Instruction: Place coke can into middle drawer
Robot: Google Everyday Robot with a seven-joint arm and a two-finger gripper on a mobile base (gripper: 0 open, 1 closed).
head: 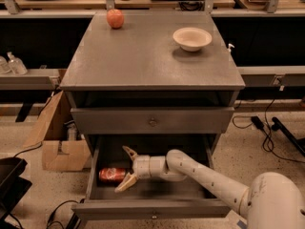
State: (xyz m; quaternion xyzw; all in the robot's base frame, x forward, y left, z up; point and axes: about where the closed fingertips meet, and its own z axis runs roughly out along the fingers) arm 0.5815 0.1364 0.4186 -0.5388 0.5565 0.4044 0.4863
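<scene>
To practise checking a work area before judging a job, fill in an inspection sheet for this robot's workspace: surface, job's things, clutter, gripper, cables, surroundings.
Surface: grey cabinet top, flat; the upper drawer below it is shut.
Job's things: coke can lies on its side in the open middle drawer, toward its left.
Clutter: apple at the top's back left, white bowl at its back right.
Gripper: gripper is inside the middle drawer, fingers spread open either side of the can's right end.
Cables: black floor cables right of the cabinet.
Surroundings: cardboard box on the floor at left; clear bottles on a shelf behind it.
</scene>
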